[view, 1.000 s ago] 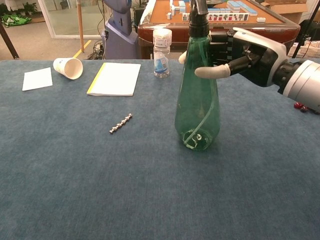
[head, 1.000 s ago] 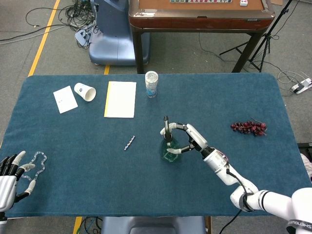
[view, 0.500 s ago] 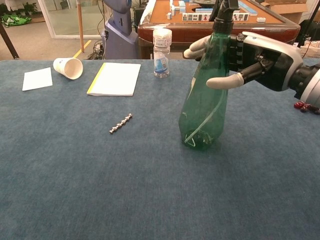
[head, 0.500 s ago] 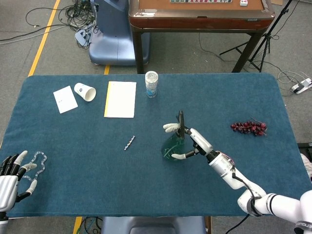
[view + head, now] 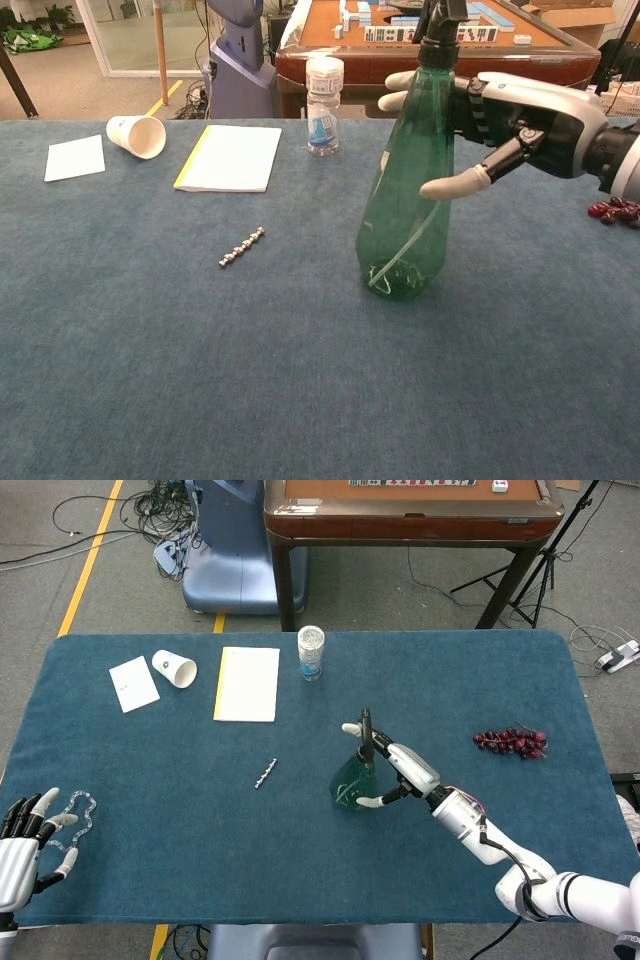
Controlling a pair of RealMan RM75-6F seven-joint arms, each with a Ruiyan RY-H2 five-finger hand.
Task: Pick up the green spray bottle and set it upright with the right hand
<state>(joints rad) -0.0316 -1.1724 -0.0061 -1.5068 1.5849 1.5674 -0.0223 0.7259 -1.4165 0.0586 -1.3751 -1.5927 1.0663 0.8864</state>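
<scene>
Table (image 5: 120,780) carries the green spray bottle (image 5: 410,200) at its centre: translucent, black-capped, base down, leaning right. The right hand (image 5: 520,120) cups its upper body, fingers looser than before. Left hand (image 5: 22,845) hovers spread, holding nothing.

A blue cloth covers the table (image 5: 150,860). At the far left lies a white card (image 5: 133,684), and just to its right a paper cup (image 5: 174,668) lies on its side. Further right is a notepad with a yellow edge (image 5: 247,683), and beside it a small clear bottle (image 5: 311,652) stands upright. A small metal chain (image 5: 265,773) lies nearer, in the middle of the cloth. A bunch of dark red grapes (image 5: 511,741) lies at the right. At the near left edge rests a string of clear beads (image 5: 82,810). Behind the table stands a mahjong table (image 5: 410,515).
</scene>
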